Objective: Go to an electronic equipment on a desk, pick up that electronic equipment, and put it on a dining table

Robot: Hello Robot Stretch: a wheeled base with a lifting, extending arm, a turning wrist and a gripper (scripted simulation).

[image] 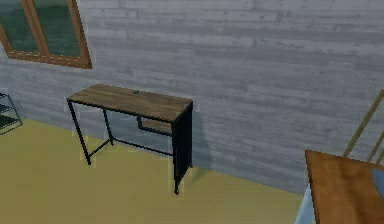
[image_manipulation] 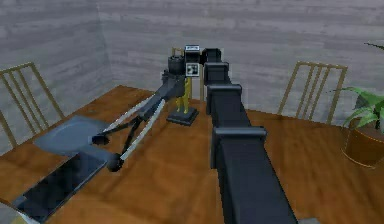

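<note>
Arm side view: the dark square arm (image_manipulation: 240, 150) is reaching out over a wooden dining table (image_manipulation: 300, 165) with a warm brown, plank-grained top. At near left a flat dark slab (image_manipulation: 60, 185) is lying on the table, and a grey-blue mat (image_manipulation: 70, 135) is lying just beyond it. The gripper's open fingers, thin grey struts with dark tips, are slanting from the wrist down toward the mat. Two white squares (image_manipulation: 192, 52) are showing black marks that are too small to read. A small yellow-green figure (image_manipulation: 183, 100) on a dark base is standing right under the gripper. Slat-backed chairs are sitting far left (image_manipulation: 25, 95) and far right (image_manipulation: 315, 85), with a potted plant (image_manipulation: 368, 105) at the right edge.

Forward view: the table corner (image: 340, 190) is showing at near right over a yellow floor (image: 60, 180). Farther off, a desk (image: 130, 100) with a wood top and black metal frame is standing against a grey plank wall (image: 250, 60). A wood-framed window (image: 45, 30) is sitting far left.
</note>
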